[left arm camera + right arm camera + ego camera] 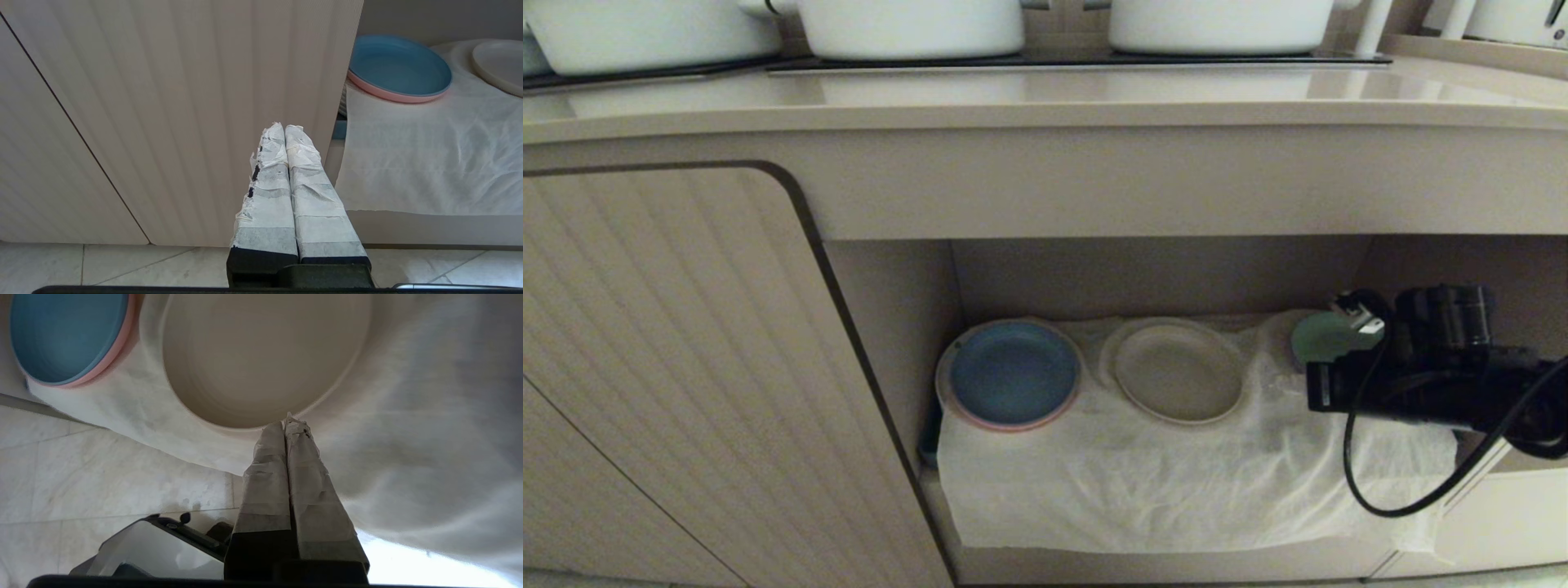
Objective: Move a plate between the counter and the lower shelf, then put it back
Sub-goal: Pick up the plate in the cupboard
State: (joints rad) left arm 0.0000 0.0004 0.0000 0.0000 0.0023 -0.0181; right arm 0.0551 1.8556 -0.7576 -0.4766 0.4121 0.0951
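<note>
Reaching into the lower shelf, the right gripper hovers pinched fully shut and empty-handed, tips just at the near rim of the plate. That plate lies flat on the white cloth, beside the blue plate. The left gripper is clamped shut too, holding nothing, before the ribbed cabinet door.

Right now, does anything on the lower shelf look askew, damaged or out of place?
Nothing is damaged or spilled. The white cloth lining the lower shelf is rumpled and hangs over its front edge. The cream plate lies flat on it, and the blue plate sits on a pink one; the right arm largely hides the green plate.
</note>
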